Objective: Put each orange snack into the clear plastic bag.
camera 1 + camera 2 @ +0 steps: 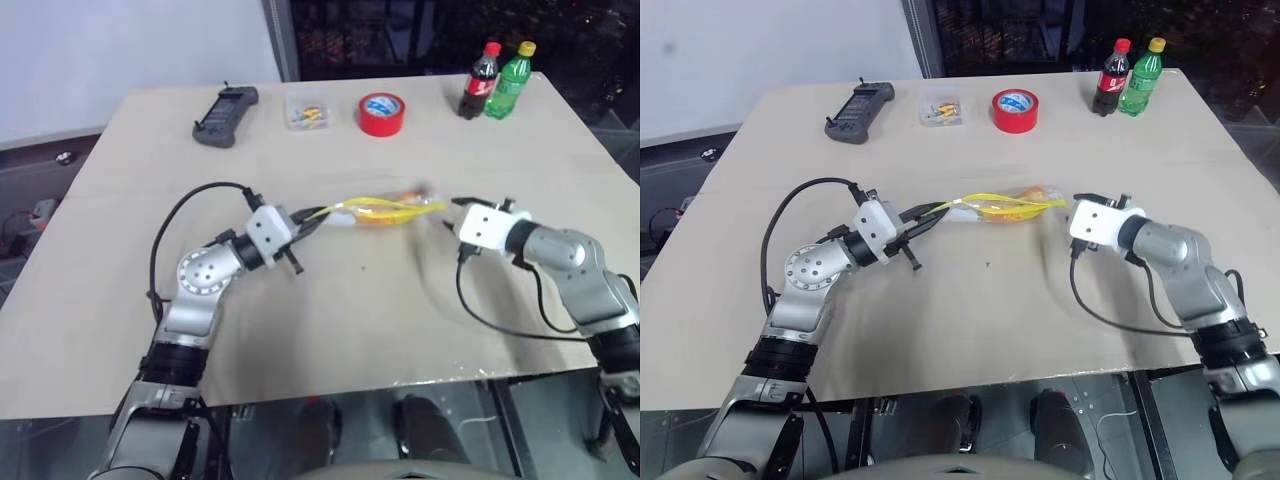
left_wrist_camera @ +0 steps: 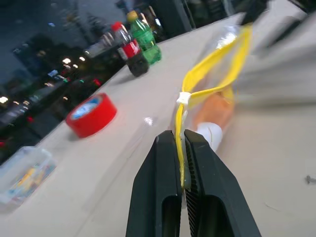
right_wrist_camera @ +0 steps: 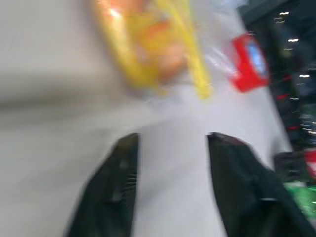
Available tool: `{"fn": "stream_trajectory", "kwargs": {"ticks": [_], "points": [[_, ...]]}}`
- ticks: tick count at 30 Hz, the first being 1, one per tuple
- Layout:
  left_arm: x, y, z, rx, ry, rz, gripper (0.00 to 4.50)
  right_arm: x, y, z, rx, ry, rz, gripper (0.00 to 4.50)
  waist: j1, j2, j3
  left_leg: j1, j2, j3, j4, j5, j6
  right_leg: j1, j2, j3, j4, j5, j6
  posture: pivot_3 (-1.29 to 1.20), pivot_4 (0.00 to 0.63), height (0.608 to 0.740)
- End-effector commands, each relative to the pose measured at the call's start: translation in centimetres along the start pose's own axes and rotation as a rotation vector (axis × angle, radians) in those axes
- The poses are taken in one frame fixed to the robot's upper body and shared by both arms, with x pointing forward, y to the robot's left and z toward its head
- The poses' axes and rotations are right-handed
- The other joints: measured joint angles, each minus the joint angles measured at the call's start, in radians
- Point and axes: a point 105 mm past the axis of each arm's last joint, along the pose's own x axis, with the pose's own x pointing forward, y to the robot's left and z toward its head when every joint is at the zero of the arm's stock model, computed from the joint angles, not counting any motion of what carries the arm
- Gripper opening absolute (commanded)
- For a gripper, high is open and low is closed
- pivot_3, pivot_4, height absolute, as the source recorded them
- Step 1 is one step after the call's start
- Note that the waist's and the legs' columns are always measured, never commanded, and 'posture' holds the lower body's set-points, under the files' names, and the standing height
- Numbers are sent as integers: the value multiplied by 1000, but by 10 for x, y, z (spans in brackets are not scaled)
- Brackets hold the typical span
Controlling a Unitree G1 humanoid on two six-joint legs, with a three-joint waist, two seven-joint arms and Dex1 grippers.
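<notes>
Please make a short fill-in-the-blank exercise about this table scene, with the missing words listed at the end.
1. The left claw is shut on the bag's ____ seal strip.
2. The right claw is ____, holding nothing.
3. The tape roll is ____.
4. Beside the cola bottle stands a ____ bottle.

Missing words: yellow; open; red; green

The clear plastic bag (image 2: 217, 74) looks thin, glossy film with a yellow seal strip; the bench (image 1: 330, 300) is matt, paper-like tan; the tape roll (image 1: 382, 113) is shiny red.
</notes>
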Motion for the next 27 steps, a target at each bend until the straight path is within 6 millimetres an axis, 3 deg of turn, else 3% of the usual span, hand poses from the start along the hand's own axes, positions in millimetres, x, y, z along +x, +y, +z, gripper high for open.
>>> {"fn": "stream_trajectory", "kwargs": {"ticks": [1, 2, 5, 7, 10, 18, 21, 22, 27], "points": [[2, 1, 16, 105, -29, 5, 0, -28, -23, 37, -48, -82, -9, 2097, 1, 0, 0, 1, 0, 0, 0, -1, 2, 1, 0, 0, 0, 0, 0, 0, 150, 740], [2, 0, 17, 134, -25, 0, 0, -28, -23, 62, -80, -156, 0, 2097, -1, 0, 0, 1, 0, 0, 0, -2, 3, 1, 0, 0, 0, 0, 1, 0, 150, 740], [4, -3, 20, 188, -28, -25, 0, -19, -19, 111, -134, -301, 15, 2097, -12, 0, 0, 2, 2, 0, 0, -2, 3, 1, 0, 1, 0, 1, 2, 0, 150, 740], [7, -7, 22, 215, -35, -46, 0, -5, -12, 135, -168, -363, 29, 2097, -8, 0, 0, 3, 4, 0, 0, -1, 2, 1, 0, 0, 0, 1, 1, 0, 150, 740], [9, -10, 25, 241, -45, -54, 0, 14, -6, 154, -215, -397, 35, 2097, 0, 0, 0, 2, 3, -1, 0, 1, -1, 1, 0, -1, 0, 1, 1, 0, 150, 740], [12, -13, 31, 256, -57, -52, 0, 39, -8, 158, -243, -387, 43, 2097, 20, -1, 0, -2, -3, -4, 2, 1, -1, 1, -1, -3, -2, 1, 1, 0, 150, 740], [11, -12, 32, 257, -55, -46, 0, 42, -10, 156, -246, -374, 42, 1425, 17, -1, 0, -1, -3, -4, 2, 1, -1, 0, -1, -3, -2, 1, 1, 0, 150, 740], [11, -11, 32, 258, -53, -45, 0, 42, -10, 154, -252, -370, 44, 992, 15, -1, 0, -1, -3, -4, 2, 1, -1, 0, -1, -3, -2, 1, 1, 0, 150, 740], [10, -10, 32, 254, -48, -37, 0, 40, -11, 149, -259, -355, 47, 992, 16, -1, 0, -1, -3, -4, 2, 1, -1, 0, -1, -3, -1, 1, 1, 0, 150, 740]]}}
